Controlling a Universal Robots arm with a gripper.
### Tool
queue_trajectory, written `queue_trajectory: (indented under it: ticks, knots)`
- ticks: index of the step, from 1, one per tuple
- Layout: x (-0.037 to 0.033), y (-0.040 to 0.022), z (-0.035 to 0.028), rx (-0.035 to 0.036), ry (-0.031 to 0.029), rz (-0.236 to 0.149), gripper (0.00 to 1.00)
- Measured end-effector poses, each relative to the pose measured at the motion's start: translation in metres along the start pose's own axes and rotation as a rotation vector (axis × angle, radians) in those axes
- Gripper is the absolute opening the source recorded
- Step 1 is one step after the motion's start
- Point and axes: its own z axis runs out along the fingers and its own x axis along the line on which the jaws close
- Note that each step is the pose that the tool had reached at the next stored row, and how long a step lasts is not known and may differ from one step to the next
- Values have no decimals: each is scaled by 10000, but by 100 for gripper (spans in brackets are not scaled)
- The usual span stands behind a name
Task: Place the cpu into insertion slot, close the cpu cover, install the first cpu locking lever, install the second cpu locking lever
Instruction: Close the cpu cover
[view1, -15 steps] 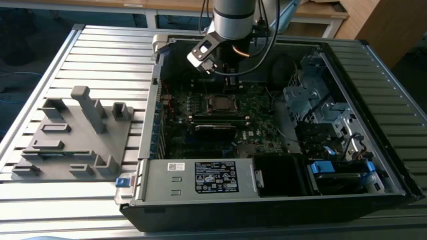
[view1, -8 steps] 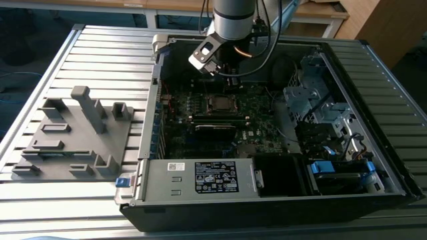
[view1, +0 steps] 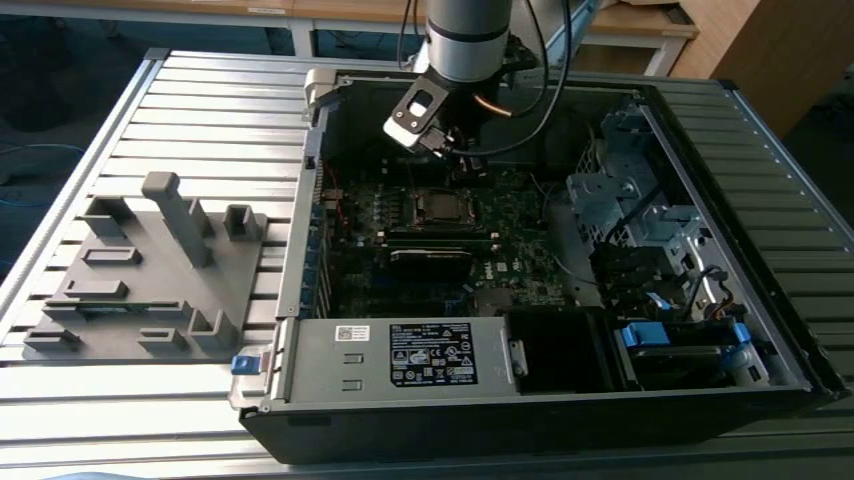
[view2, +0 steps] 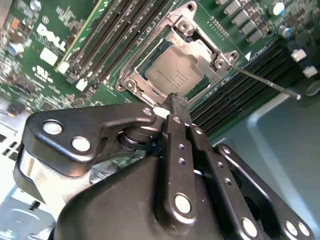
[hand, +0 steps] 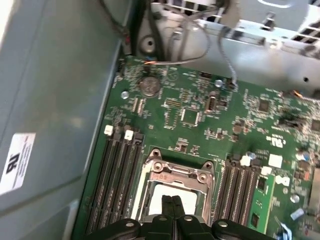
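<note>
Exterior view: the open computer case (view1: 534, 425) lies on your slatted surface (view1: 200, 110). The jaws hang inside it, just toward twelve o'clock of the insertion slot (view1: 437, 206) on the green board (view1: 521, 215). In both wrist views you see the jaws pinched together with nothing between them, their tips by the socket's edge; whether they touch it, you cannot tell. The cpu (view2: 175, 74) sits in the slot, and the cpu cover (view2: 200, 46) lies flat around it. A thin locking lever (view2: 267, 82) juts from one cover corner across the black memory slots (view2: 260, 62).
</note>
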Motion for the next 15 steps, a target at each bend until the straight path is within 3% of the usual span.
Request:
queue_trajectory:
  ticks: [15]
  knots:
    - [0,-3,37,35,218,-2732,10]
